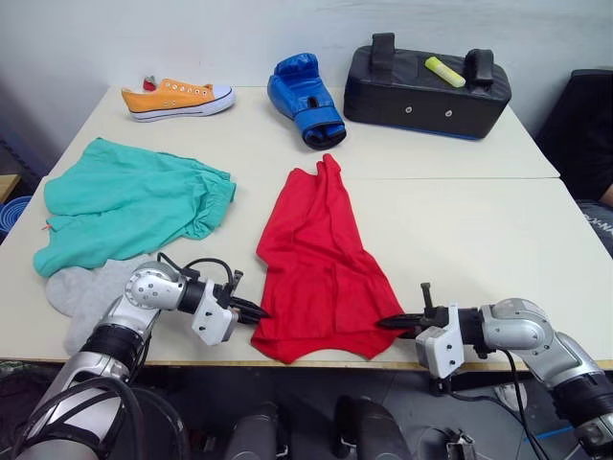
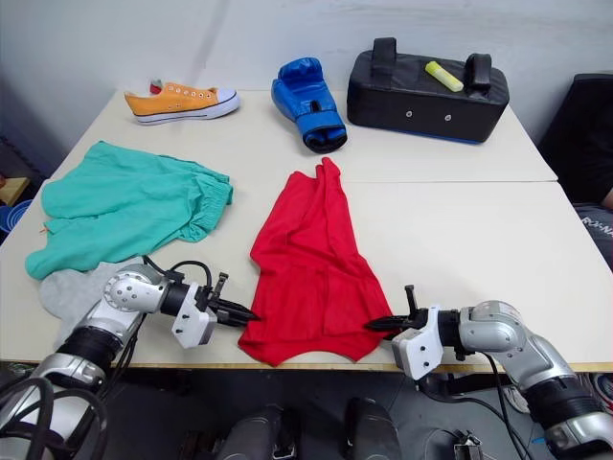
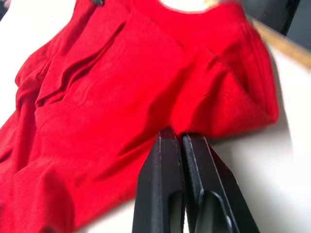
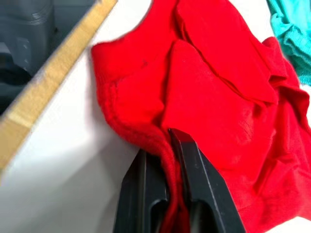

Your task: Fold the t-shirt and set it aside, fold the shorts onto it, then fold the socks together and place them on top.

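On a pale counter (image 1: pixel 460 240) set against a white wall, the t-shirt (image 1: pixel 321 264) is spread at the near edge, its hem pinched by the right gripper (image 4: pixel 167 145), while the left gripper (image 3: pixel 182 141) is pressed together on its edge.

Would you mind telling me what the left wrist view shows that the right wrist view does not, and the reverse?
Left wrist view alone: the left pincer, shut with the t-shirt's edge between its fingertips.

Right wrist view alone: the right pincer shut on a fold of the t-shirt, plus a corner of the shorts.

Both share: the rumpled red t-shirt lying on the table near its wooden front edge.
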Controlling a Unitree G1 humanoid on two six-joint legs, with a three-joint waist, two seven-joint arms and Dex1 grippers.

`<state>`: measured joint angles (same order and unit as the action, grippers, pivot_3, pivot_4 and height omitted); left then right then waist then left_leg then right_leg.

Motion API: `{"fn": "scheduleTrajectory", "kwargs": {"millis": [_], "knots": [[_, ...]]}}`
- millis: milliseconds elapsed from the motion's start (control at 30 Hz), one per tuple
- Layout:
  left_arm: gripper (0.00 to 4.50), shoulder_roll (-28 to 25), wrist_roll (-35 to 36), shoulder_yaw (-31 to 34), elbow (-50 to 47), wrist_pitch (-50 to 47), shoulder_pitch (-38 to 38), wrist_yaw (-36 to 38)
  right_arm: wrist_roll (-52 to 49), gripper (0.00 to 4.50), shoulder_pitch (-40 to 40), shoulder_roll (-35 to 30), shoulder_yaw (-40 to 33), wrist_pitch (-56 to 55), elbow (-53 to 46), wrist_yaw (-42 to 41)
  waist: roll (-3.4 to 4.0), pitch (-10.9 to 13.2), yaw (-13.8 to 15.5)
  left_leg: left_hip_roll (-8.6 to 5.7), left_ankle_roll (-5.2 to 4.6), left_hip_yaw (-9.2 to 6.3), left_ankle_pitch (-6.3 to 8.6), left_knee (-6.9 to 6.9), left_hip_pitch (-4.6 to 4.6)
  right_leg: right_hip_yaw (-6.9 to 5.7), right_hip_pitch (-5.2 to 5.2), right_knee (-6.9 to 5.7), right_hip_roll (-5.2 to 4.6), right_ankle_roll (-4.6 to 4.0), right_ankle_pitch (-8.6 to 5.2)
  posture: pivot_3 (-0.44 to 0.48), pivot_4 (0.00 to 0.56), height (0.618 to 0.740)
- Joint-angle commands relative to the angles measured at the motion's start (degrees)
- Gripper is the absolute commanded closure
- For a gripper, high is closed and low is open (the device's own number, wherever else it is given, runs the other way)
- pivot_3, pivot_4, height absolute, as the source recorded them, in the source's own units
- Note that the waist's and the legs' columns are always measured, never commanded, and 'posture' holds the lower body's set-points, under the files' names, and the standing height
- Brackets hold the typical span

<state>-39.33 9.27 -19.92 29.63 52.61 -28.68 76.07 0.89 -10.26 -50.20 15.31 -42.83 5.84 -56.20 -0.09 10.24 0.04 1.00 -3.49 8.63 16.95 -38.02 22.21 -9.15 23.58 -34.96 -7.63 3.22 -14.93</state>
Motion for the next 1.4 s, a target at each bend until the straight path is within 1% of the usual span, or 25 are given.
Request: {"fn": "scheduleTrajectory", "kwargs": {"millis": [33,133,200,233,300,400,500,567,600,700,733,767,833,900,933,967,1000,1067,1133,1200,1300,1400], "knots": [[4.5,-3.8,6.3,-0.9,-10.8,-12.0,5.0,4.0,-11.5,4.45,4.8,-4.3,-2.2,13.8,-12.5,-3.1,-0.01,0.1,-0.1,0.0,0.02,0.0,0.03,-0.01,0.01,0.0,0.0,0.0,0.0,0.04,-0.06,0.0,0.15,0.74],[4.5,-8.9,12.8,0.6,-22.3,-25.4,10.0,5.7,-22.2,4.45,10.8,-9.8,-5.7,27.7,-24.5,-4.4,0.08,0.4,-0.3,0.02,0.01,-0.02,0.1,0.0,0.12,-0.01,0.08,0.09,0.01,0.05,-0.12,0.0,0.15,0.74],[4.5,-11.6,16.9,2.0,-29.1,-33.8,13.2,5.5,-27.9,4.45,14.8,-12.8,-8.6,34.7,-30.6,-4.7,0.18,0.5,-0.2,0.03,-0.15,-0.04,0.22,0.01,0.15,-0.01,0.08,0.15,0.01,0.06,-0.14,0.0,0.15,0.74],[4.5,-12.4,17.9,2.6,-31.4,-36.6,14.3,5.2,-29.6,4.45,16.2,-13.6,-9.7,37.0,-32.6,-4.8,0.16,0.6,-0.1,0.04,-0.31,-0.09,0.32,0.03,0.1,-0.01,0.02,0.19,0.01,0.07,-0.15,0.0,0.15,0.74],[4.5,-13.6,20.1,4.1,-35.6,-41.2,17.5,4.7,-33.7,4.45,20.8,-15.2,-12.9,41.6,-36.8,-5.0,0.17,0.6,0.1,0.03,-0.08,-0.14,0.49,0.02,0.1,-0.02,-0.03,0.24,0.01,0.11,-0.14,0.0,0.15,0.74],[4.5,-14.9,22.5,6.9,-41.2,-46.0,23.1,3.9,-39.3,4.45,27.7,-16.8,-18.2,47.7,-42.3,-6.1,0.27,0.7,0.4,0.03,-0.05,-0.19,0.51,0.07,0.12,0.0,-0.07,0.37,0.02,0.16,-0.19,0.0,0.15,0.74],[4.5,-14.2,23.3,9.4,-43.2,-49.4,25.5,2.1,-41.0,4.45,28.5,-16.0,-20.5,51.0,-43.1,-6.4,0.29,0.8,0.7,0.02,-0.01,-0.19,0.54,0.11,0.13,0.01,-0.06,0.48,0.04,0.21,-0.27,0.0,0.15,0.74],[4.5,-12.8,24.7,11.3,-42.6,-53.3,25.3,-0.4,-43.8,4.45,26.0,-14.9,-21.6,54.4,-42.2,-5.7,0.29,0.9,0.7,0.02,-0.01,-0.19,0.54,0.11,0.16,0.01,-0.07,0.62,0.07,0.21,-0.28,0.0,0.15,0.74],[4.5,-11.4,26.1,12.6,-40.9,-57.0,23.4,-2.9,-46.8,4.45,22.0,-14.6,-21.3,57.9,-40.5,-5.2,0.3,0.9,0.7,0.02,-0.01,-0.19,0.54,0.11,0.18,0.01,-0.08,0.66,0.08,0.21,-0.28,0.0,0.15,0.74],[4.5,-7.4,30.1,16.4,-35.2,-68.0,16.9,-10.4,-54.7,4.45,8.8,-13.4,-19.5,68.6,-34.4,-5.4,0.22,1.1,0.7,0.01,-0.1,-0.19,0.47,0.08,0.21,0.03,-0.09,0.72,0.08,0.2,-0.19,0.0,0.15,0.74],[4.5,-6.6,30.6,17.2,-34.3,-70.3,15.6,-11.7,-55.5,4.45,5.5,-12.7,-18.9,70.9,-32.8,-5.5,0.09,1.2,0.7,0.01,-0.15,-0.19,0.37,0.08,0.25,0.04,-0.04,0.73,0.08,0.23,-0.07,0.0,0.15,0.74],[4.5,-5.5,30.9,18.1,-32.2,-72.7,13.0,-13.1,-55.2,4.45,-0.3,-11.0,-17.0,73.4,-29.4,-5.9,0.0,1.3,0.7,0.01,-0.13,-0.19,0.32,0.08,0.26,0.03,-0.01,0.72,0.08,0.21,-0.02,0.0,0.15,0.74],[4.5,-3.4,31.0,19.5,-28.1,-76.9,7.5,-15.9,-51.5,4.45,-12.3,-6.1,-12.4,77.0,-20.5,-6.4,-0.08,1.3,0.5,0.01,-0.04,-0.2,0.26,0.08,0.27,-0.05,0.0,0.66,0.09,0.19,0.01,0.0,0.15,0.74],[4.5,-1.3,30.1,20.1,-24.0,-79.7,2.7,-18.0,-45.7,4.45,-21.7,-1.8,-8.2,77.6,-11.6,-7.6,-0.14,1.4,0.3,-0.02,0.23,-0.15,0.09,0.04,0.38,-0.09,0.1,0.62,0.09,0.19,0.14,0.0,0.15,0.74],[4.5,0.2,29.3,20.2,-20.8,-80.8,-0.3,-19.3,-42.1,4.45,-26.2,-0.1,-5.5,77.9,-6.3,-8.9,-0.14,1.4,0.1,-0.04,0.16,-0.14,-0.04,0.02,0.46,-0.11,0.17,0.52,0.09,0.19,0.25,0.0,0.15,0.74],[4.5,1.6,28.5,20.3,-17.8,-81.4,-2.9,-20.2,-39.0,4.45,-29.6,1.2,-3.3,77.7,-1.7,-10.5,-0.15,1.4,0.1,-0.06,0.08,-0.12,-0.1,-0.02,0.55,-0.11,0.27,0.45,0.09,0.2,0.25,0.0,0.15,0.74],[4.5,4.0,26.3,20.0,-12.9,-80.4,-6.7,-22.2,-34.9,4.45,-33.6,3.6,-1.1,75.3,5.0,-11.6,-0.17,1.3,0.2,-0.08,0.04,-0.08,-0.14,-0.05,0.67,-0.12,0.36,0.4,0.08,0.2,0.25,0.0,0.15,0.74],[4.5,7.5,22.8,19.5,-5.3,-78.6,-12.3,-25.1,-29.5,4.45,-39.8,7.7,1.1,72.8,16.1,-12.5,-0.2,1.3,0.3,-0.15,-0.05,-0.03,-0.33,-0.17,1.02,-0.22,0.59,0.06,0.12,0.21,0.26,0.0,0.15,0.74],[4.5,11.5,19.5,19.5,4.1,-77.2,-18.9,-28.7,-25.0,4.45,-46.4,13.2,1.4,69.6,29.7,-11.5,-0.23,1.4,0.1,-0.25,-0.19,0.12,-0.42,-0.18,1.26,-0.19,0.81,0.02,0.15,0.32,0.32,0.0,0.15,0.74],[4.5,14.2,16.8,19.8,12.2,-76.8,-23.9,-31.1,-22.4,4.45,-51.9,17.3,0.2,69.5,41.3,-10.4,-0.26,1.4,-0.2,-0.38,-0.34,0.22,-0.51,-0.18,1.38,-0.19,0.89,0.02,0.32,0.48,0.4,0.0,0.15,0.74],[4.5,16.1,13.6,19.7,19.4,-77.2,-27.3,-31.9,-21.3,4.45,-57.5,20.7,-3.3,70.9,52.6,-10.2,-0.27,1.4,-0.6,-0.46,-0.44,0.35,-0.57,-0.17,1.45,-0.13,0.98,0.07,0.29,0.66,0.5,0.0,0.15,0.74],[4.5,17.2,11.9,20.4,23.4,-78.5,-29.1,-33.1,-20.6,4.45,-61.2,22.8,-7.2,71.6,60.0,-7.6,-0.27,1.4,-1.5,-0.46,-0.44,0.36,-0.57,-0.13,1.43,-0.07,0.98,0.08,0.27,0.69,0.52,0.0,0.15,0.74]]}}
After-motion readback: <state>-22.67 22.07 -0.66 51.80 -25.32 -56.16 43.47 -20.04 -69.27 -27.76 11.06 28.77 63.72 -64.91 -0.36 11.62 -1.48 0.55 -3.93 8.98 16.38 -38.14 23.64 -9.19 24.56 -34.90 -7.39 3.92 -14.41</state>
